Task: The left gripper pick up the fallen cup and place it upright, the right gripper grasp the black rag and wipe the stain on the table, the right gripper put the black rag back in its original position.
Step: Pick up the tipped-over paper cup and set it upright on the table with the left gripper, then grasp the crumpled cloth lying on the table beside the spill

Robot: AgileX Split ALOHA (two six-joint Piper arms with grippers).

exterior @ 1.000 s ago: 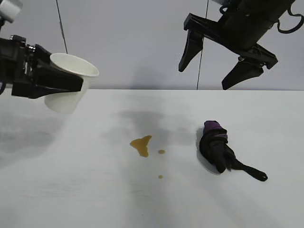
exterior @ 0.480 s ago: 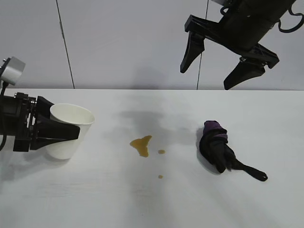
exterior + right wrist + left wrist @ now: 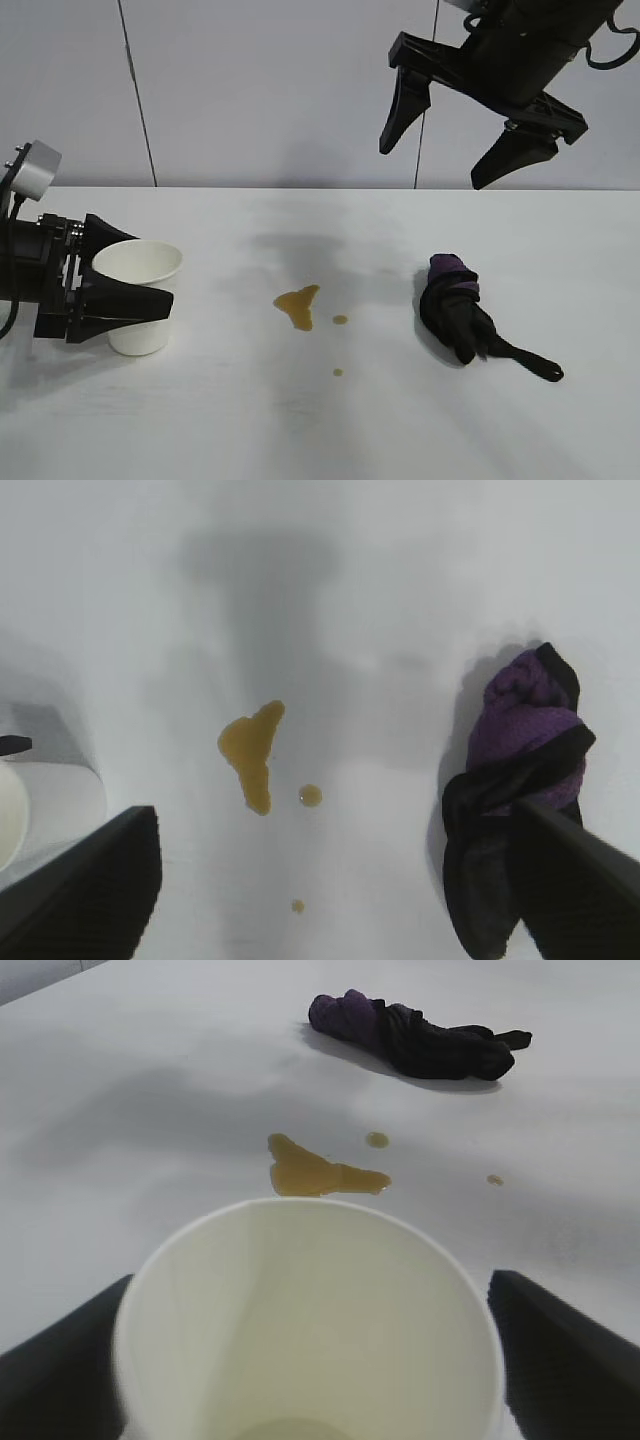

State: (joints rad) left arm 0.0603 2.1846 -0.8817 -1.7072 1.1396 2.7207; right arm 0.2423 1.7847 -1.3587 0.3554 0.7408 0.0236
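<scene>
While the white paper cup (image 3: pixel 138 295) stands upright on the white table (image 3: pixel 320 420) near its left edge, mouth up and base flat on the surface, the left gripper (image 3: pixel 128 278) sits low around it, one black wedge finger on each side of the cup wall. From the left wrist view you can see a sliver of table between the cup (image 3: pixel 308 1330) and the finger at one side, so the jaws look spread wider than the cup and not pinching it. Over toward the middle of the table lies the amber-brown stain (image 3: pixel 298 304), an irregular blotch with two tiny droplets just beside it, well apart from the cup. Farther right, the black rag (image 3: pixel 462 318) lies bunched on the table, purple patch toward the far edge, thin black tail trailing toward the near right. High above that rag hangs the right gripper (image 3: pixel 455 145), fingers spread wide, nothing between them, clear of the table. The right wrist view looks down on stain (image 3: pixel 252 752) and rag (image 3: pixel 510 810) between those parted fingers.
</scene>
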